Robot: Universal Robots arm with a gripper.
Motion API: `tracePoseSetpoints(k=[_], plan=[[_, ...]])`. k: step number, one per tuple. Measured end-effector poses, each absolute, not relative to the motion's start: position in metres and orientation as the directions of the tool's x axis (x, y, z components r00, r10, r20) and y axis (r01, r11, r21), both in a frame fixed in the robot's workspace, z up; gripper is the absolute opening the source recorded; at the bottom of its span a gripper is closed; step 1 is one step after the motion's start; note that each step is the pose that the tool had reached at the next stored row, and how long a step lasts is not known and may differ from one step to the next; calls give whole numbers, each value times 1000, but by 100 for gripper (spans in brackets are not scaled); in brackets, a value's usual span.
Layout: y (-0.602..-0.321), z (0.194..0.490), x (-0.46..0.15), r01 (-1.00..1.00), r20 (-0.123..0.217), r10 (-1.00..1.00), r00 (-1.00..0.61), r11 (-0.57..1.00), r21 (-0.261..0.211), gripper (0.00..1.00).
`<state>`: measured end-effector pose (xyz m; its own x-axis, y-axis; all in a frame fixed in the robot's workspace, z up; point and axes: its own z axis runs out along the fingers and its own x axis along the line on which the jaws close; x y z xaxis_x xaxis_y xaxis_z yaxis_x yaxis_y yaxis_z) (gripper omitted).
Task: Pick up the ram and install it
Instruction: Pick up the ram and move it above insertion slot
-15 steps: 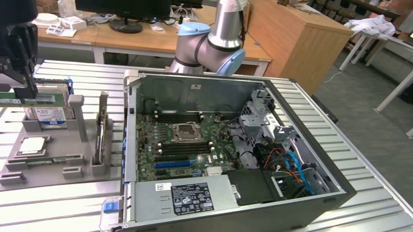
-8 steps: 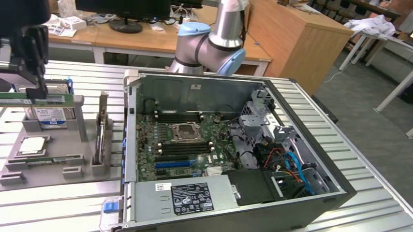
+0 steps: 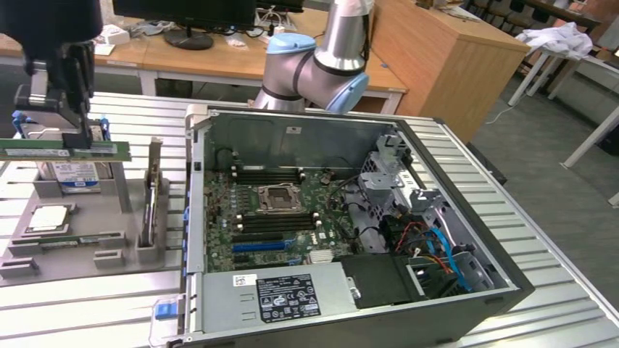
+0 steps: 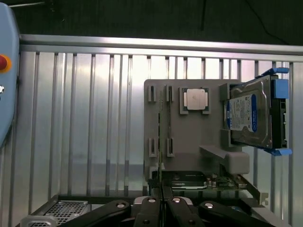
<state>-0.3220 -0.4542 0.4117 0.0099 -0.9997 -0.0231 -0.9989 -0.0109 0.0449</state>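
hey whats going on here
A robot arm's gripper is shut on the ram, a green stick, holding it level above the grey parts tray at the exterior view's left. The open computer case sits to that view's right with its motherboard exposed; the ram is not yet installed.

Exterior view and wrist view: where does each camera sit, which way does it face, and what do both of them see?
Exterior view: off the arm, raised, looking down across the table at the open computer case; the arm stands behind the case, and the jaws grip the ram at the exterior view's left.
Wrist view: on the wrist, looking down past the jaws at the grey tray.
Shared: the ram, the tray, its hard drive and processor.
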Motion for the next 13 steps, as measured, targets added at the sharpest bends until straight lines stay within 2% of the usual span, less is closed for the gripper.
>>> tracePoseSetpoints(k=[13], plan=[[-454, 412, -293, -999, -23, -1000, 10, -11, 45, 12]])
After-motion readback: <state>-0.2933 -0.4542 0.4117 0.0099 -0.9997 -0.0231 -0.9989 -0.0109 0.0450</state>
